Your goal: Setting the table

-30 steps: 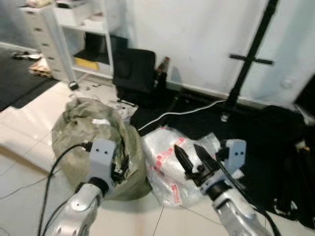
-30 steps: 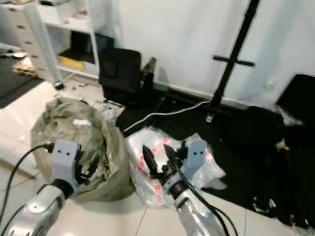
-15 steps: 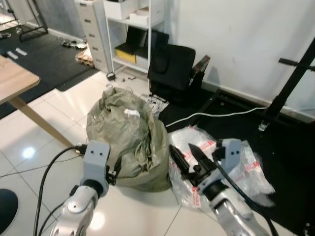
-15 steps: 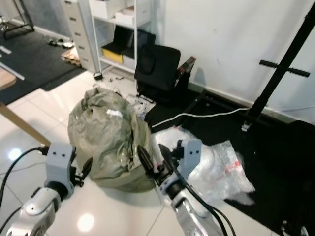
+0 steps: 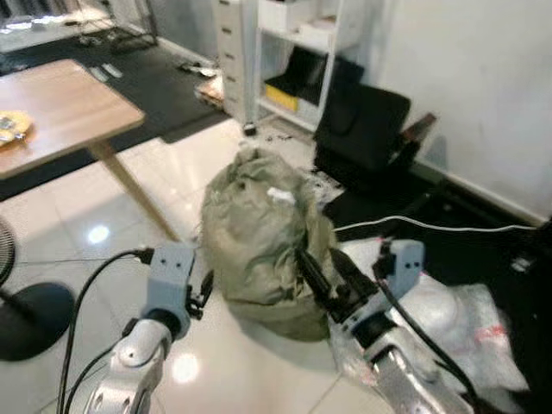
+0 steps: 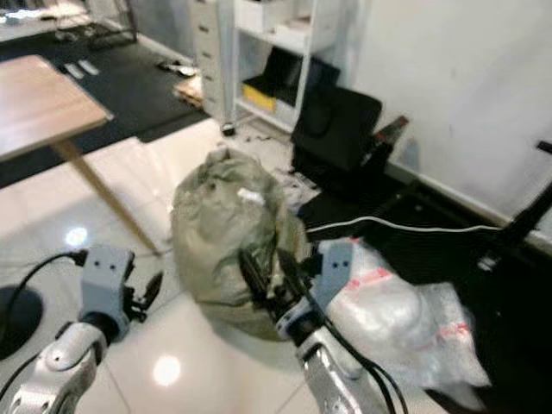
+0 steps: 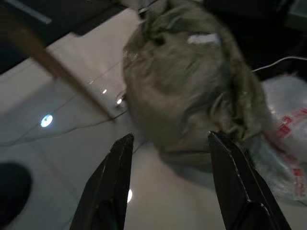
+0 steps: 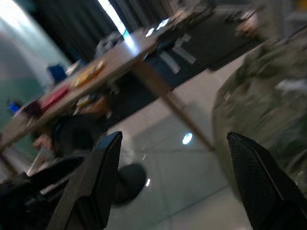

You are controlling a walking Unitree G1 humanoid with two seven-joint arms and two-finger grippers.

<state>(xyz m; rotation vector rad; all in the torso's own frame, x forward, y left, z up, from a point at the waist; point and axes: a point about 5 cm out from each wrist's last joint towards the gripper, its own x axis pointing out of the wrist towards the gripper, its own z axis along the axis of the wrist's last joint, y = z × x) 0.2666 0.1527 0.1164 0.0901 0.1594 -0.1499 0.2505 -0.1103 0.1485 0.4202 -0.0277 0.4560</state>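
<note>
Left eye view: showing one wooden desk (image 5: 65,108) at the upper left with a yellow item (image 5: 10,125) lying on its top, one olive sack (image 5: 259,228) sitting on the tiled floor (image 5: 95,220), one clear plastic bag (image 5: 457,323) lying to its right, one white shelf (image 5: 297,52) and one black bag (image 5: 362,129) standing by the wall. Reaching forward low in front: two hands. Left hand (image 5: 203,291) hanging over the floor near the sack; spread of its fingers hard to tell here. Right hand (image 5: 328,269) parted widely, gripping nothing, overlapping the sack's right side.

Right eye view: repeating the same scene, with one round black base (image 6: 13,319) resting on the floor at the left.

Left wrist view: pointing two black fingers (image 7: 112,187) at the sack and the floor, spread wide, holding nothing, touching nothing.

Right wrist view: looking past two widely parted fingers (image 8: 91,177), empty between them, toward the desk, blurred, carrying several small things, with the sack beside.
</note>
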